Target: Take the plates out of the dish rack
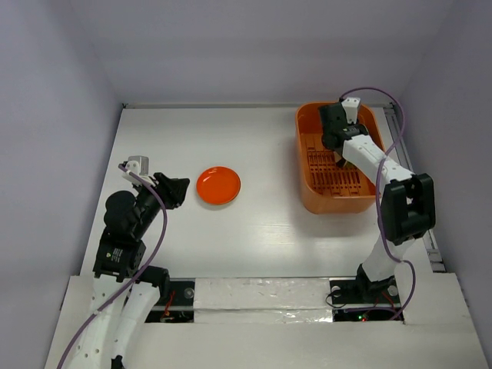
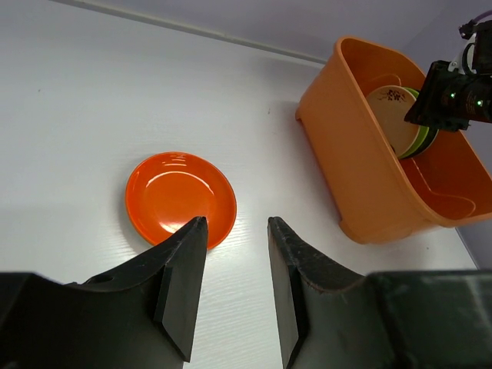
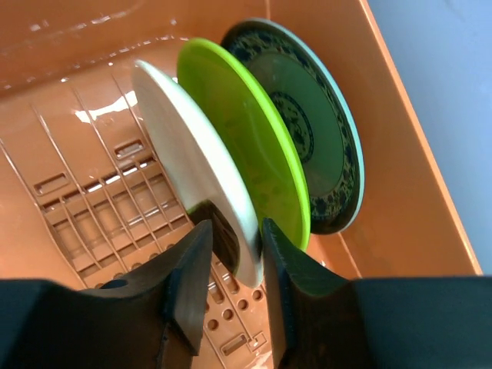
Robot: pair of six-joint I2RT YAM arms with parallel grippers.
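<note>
Action centres on the dish rack (image 1: 309,194), the orange tub standing on the desk (image 1: 261,138). Three plates stand on edge in its slotted floor, packed close towards one end wall. The cream plate (image 3: 188,150) is the outermost. The lime-green plate (image 3: 250,146) sits right behind it. The green plate with the dark patterned band (image 3: 319,123) is nearest the wall.

The right gripper (image 3: 234,265) is down inside the rack, with one finger on each side of the cream plate's lower rim. The gap is narrow. The finger on the green plate's side looks to be against the rim, while a dark sliver shows at the other finger, so I cannot tell whether the plate is actually pinched.

Well away from the rack, out on the open desk, an orange plate (image 1: 218,185) lies flat, right way up. The left gripper (image 2: 237,224) hovers just on its far side from the rack. Its fingers are moderately spread and hold nothing, their tips poised above the plate's near edge.
</note>
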